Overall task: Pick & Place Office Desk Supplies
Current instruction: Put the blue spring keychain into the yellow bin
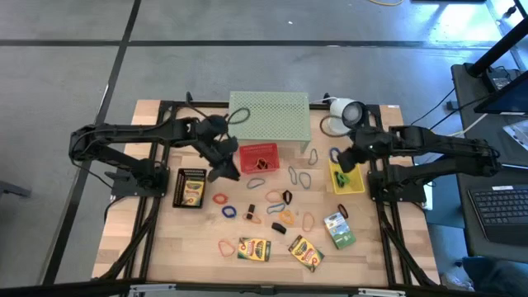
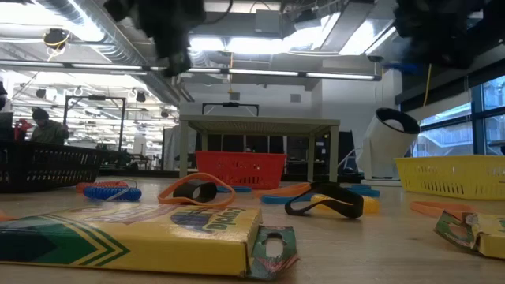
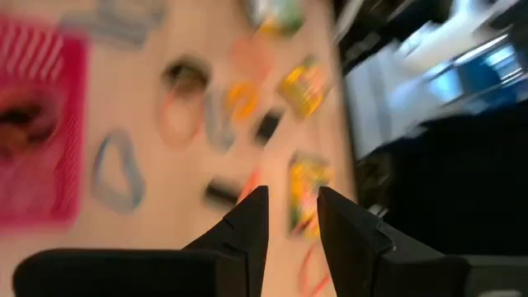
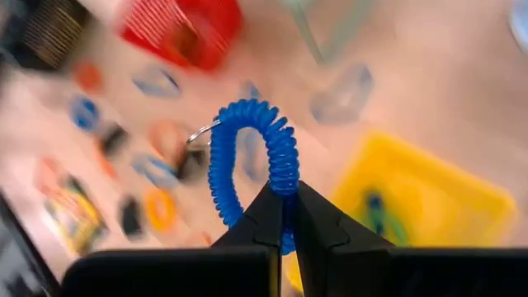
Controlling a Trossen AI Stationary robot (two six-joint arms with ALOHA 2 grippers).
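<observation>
The right gripper point(image 4: 283, 216) is clamped on a blue coiled loop point(image 4: 247, 157), which stands up from its fingertips; that arm reaches in from the right and hangs just above the yellow tray point(image 1: 347, 181). The left gripper point(image 3: 290, 216) has its fingers parted with nothing between them, its arm stretched in from the left to just beside the red basket point(image 1: 259, 158). Crayon boxes point(image 1: 254, 248) and coloured loops point(image 1: 228, 212) lie scattered on the wooden table point(image 1: 148, 239).
</observation>
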